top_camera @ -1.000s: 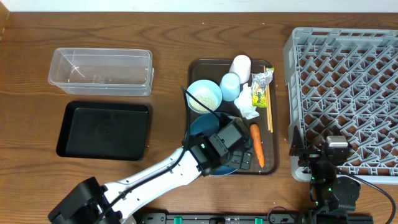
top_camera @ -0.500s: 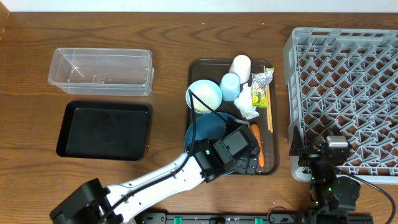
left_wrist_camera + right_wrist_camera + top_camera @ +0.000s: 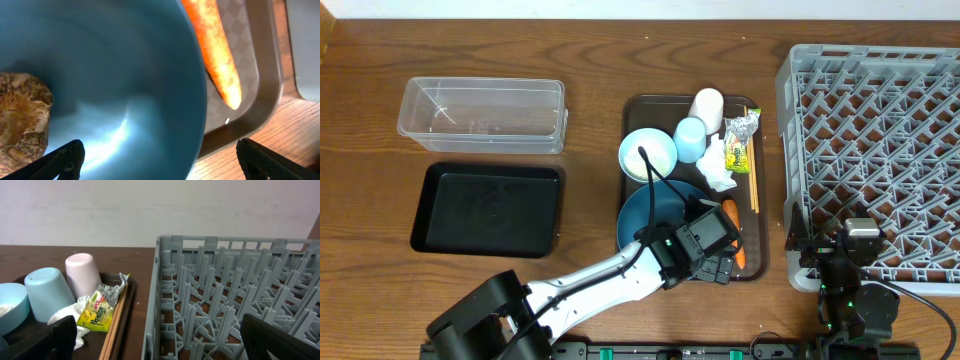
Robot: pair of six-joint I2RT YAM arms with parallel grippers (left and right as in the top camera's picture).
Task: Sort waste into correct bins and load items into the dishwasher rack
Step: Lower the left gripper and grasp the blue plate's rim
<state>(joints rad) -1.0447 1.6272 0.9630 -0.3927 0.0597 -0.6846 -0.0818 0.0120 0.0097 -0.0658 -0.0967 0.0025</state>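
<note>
The left arm (image 3: 600,280) stretches rightward, its left gripper (image 3: 718,266) gaping empty over the large dark-blue round plate's (image 3: 650,215) right rim. The right gripper (image 3: 160,335) is likewise wide open and empty.

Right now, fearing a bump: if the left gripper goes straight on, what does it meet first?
Probably the dark-blue plate, near its rim; the left gripper straddles it, carrot just beside. Depth is unclear.

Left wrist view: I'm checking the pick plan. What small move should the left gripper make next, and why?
Probably shift the open left gripper toward the carrot before lowering: its fingers straddle the rim of the dark-blue plate, with the carrot off-centre beside it.
</note>
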